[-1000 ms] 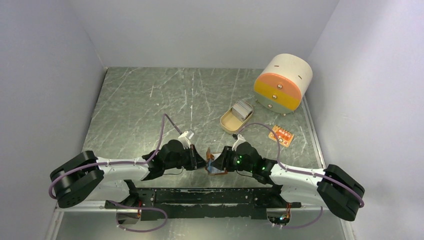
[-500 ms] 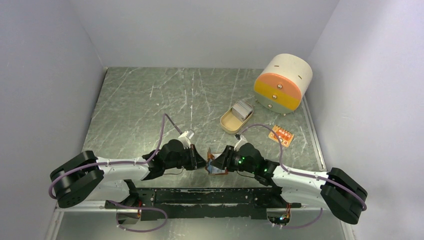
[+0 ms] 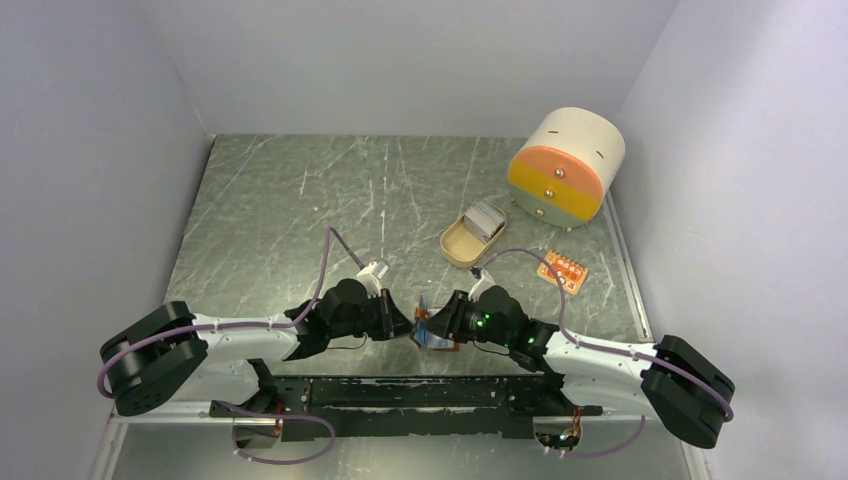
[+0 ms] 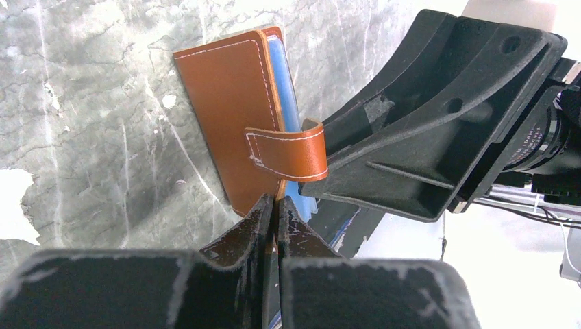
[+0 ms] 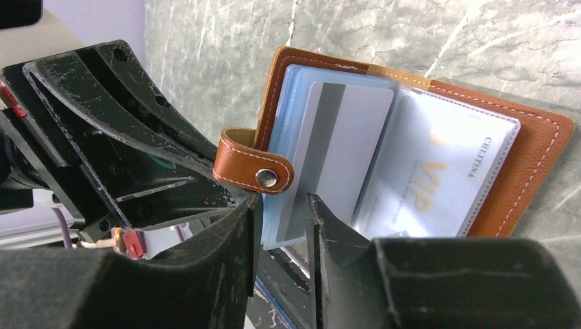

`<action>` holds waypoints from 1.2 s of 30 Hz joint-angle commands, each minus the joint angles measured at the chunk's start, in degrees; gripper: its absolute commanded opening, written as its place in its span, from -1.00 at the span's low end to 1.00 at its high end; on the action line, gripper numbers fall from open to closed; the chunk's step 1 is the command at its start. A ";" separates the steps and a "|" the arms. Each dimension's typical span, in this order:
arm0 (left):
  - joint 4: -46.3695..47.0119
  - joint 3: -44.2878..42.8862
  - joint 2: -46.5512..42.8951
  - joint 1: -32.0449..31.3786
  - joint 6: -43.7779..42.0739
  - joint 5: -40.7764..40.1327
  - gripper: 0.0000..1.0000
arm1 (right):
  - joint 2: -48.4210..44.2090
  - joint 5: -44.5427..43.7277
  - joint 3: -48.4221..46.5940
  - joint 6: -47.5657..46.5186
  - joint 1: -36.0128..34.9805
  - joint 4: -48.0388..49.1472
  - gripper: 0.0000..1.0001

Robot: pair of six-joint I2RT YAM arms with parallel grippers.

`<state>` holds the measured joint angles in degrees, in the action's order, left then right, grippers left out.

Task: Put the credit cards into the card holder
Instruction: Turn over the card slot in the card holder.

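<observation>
The card holder [image 4: 223, 103] is a brown leather wallet with blue lining, held on edge near the table's front. My left gripper [image 4: 276, 200] is shut on the lower edge of its cover. In the right wrist view the card holder [image 5: 527, 137] lies open, its snap strap [image 5: 253, 170] hanging at the left. A pale grey credit card [image 5: 342, 147] sits partly in a clear sleeve beside a sleeved VIP card [image 5: 438, 171]. My right gripper [image 5: 282, 202] is open, its fingers straddling the grey card's lower end. More credit cards [image 3: 487, 218] are stacked in the dish.
A tan oval dish [image 3: 458, 245] sits right of centre. A cream-and-orange drum-shaped drawer box [image 3: 565, 165] stands at the back right. A small orange item [image 3: 563, 270] lies near the right wall. The two grippers [image 3: 420, 327] nearly touch over the card holder [image 3: 437, 340].
The right jaws have come slightly closer together, and the right arm has shifted a little. The left gripper keeps its hold and has not moved.
</observation>
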<state>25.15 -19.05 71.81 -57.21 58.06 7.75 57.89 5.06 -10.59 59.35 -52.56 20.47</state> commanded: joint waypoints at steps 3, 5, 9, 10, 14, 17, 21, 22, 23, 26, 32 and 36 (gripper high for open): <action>-1.37 0.06 0.35 -0.36 -0.22 -0.86 -0.82 | -1.45 -2.88 -0.50 -1.58 0.17 -4.25 -0.35; -1.42 0.07 0.19 -0.37 -0.16 -0.96 -0.82 | -1.88 -3.90 -1.17 -2.49 0.17 -6.94 -0.32; -1.99 -0.04 0.08 -0.36 -0.27 -1.14 -0.82 | -3.26 -6.03 -2.02 -4.06 0.14 -11.28 -0.20; -1.94 -0.10 0.19 -0.38 -0.27 -1.11 -0.82 | -3.33 -6.47 -2.25 -4.44 0.14 -11.99 -0.18; -1.81 -0.17 0.26 -0.36 -0.25 -1.17 -0.82 | -2.83 -8.14 -4.17 -6.82 0.17 -16.16 -0.13; -1.71 -0.17 0.25 -0.36 -0.28 -1.17 -0.82 | -2.06 -9.43 -5.70 -8.66 0.13 -19.23 -0.11; -1.38 0.24 0.43 -0.36 -0.06 -1.11 -0.82 | -0.89 -11.32 -7.37 -10.97 0.08 -23.02 -0.04; -1.41 0.31 0.43 -0.36 0.00 -1.19 -0.82 | -0.54 -11.71 -7.81 -11.60 0.02 -23.77 0.00; -1.35 0.51 0.44 -0.36 0.09 -1.23 -0.82 | -0.07 -11.93 -8.23 -12.15 0.05 -24.47 0.02; -0.78 0.99 0.31 -0.36 0.30 -1.32 -0.82 | 1.50 -12.50 -9.47 -13.54 0.04 -26.04 0.07; -0.73 1.21 0.32 -0.36 0.22 -1.21 -0.82 | 3.17 -14.79 -12.14 -15.66 -0.12 -29.43 0.26; -0.81 1.45 -0.17 -0.36 0.21 -1.57 -0.82 | 4.01 -15.18 -13.62 -16.59 -0.15 -30.12 0.29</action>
<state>25.08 -18.90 71.83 -57.21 58.33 7.62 61.12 -7.97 -22.22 44.88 -52.58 -7.49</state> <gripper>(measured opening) 0.091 0.639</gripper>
